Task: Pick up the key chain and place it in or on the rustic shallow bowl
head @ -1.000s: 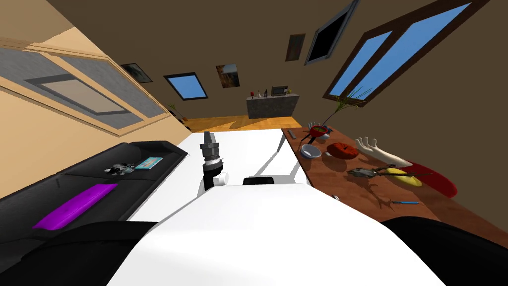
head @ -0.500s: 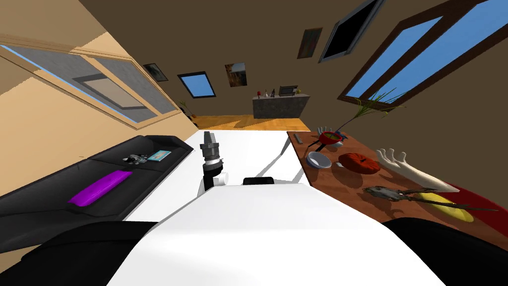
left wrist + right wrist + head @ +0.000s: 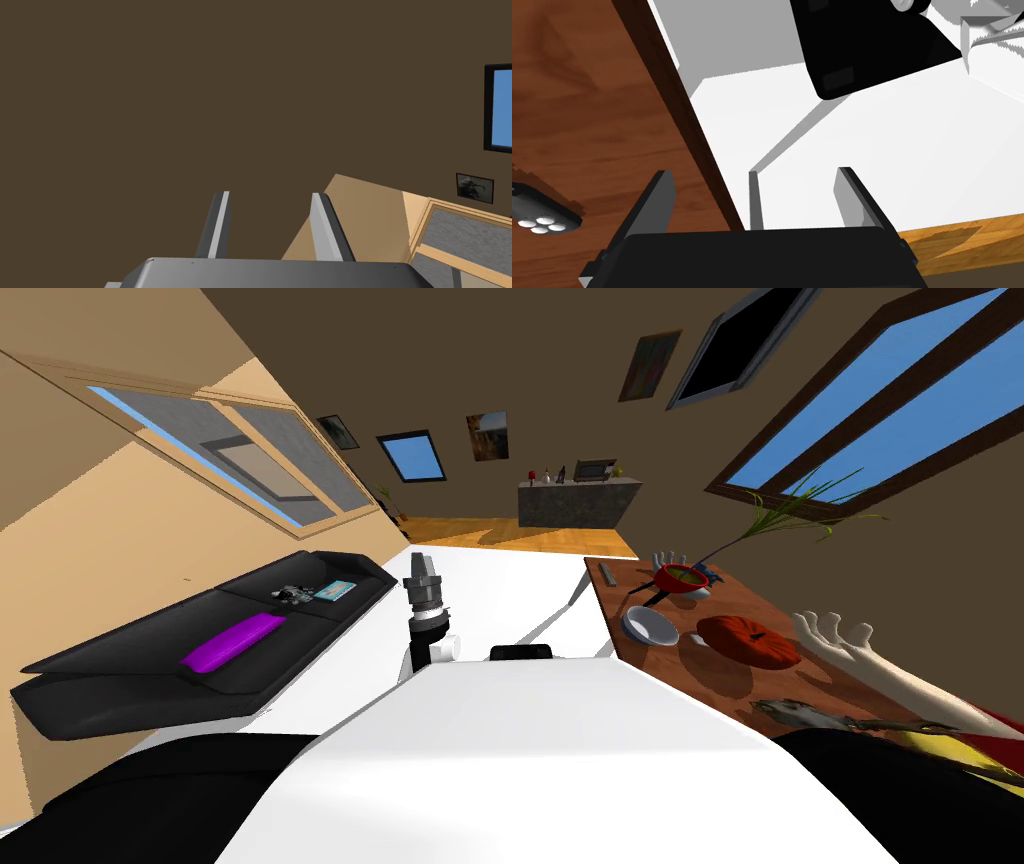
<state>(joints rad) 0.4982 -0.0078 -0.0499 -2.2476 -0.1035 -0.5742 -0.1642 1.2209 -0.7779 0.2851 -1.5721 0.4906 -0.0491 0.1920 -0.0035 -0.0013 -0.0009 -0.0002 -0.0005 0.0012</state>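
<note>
A small grey cluster, the key chain (image 3: 290, 591) as far as I can tell, lies on the black sofa's seat (image 3: 200, 688) at my left, beside a light blue book (image 3: 335, 587). A shallow pale bowl (image 3: 650, 626) sits near the brown table's (image 3: 720, 688) inner edge on my right. My left gripper (image 3: 421, 560) (image 3: 270, 195) points upward in front of my chest, open and empty. In the right wrist view, my right gripper (image 3: 754, 172) hangs open over the table's edge, with a small black fob with white buttons (image 3: 542, 217) lying beside it on the wood.
A purple cushion (image 3: 232, 641) lies on the sofa. The table carries a red bowl with a plant (image 3: 680, 578), an orange pumpkin-like thing (image 3: 750, 640), a pale hand sculpture (image 3: 870, 658) and a grey remote (image 3: 607, 575). White floor (image 3: 500, 578) runs between sofa and table.
My head view has turned and rolled: the sofa now sits nearer the middle, and the table's things have slid toward the lower right. Neither arm has moved against my chest.
</note>
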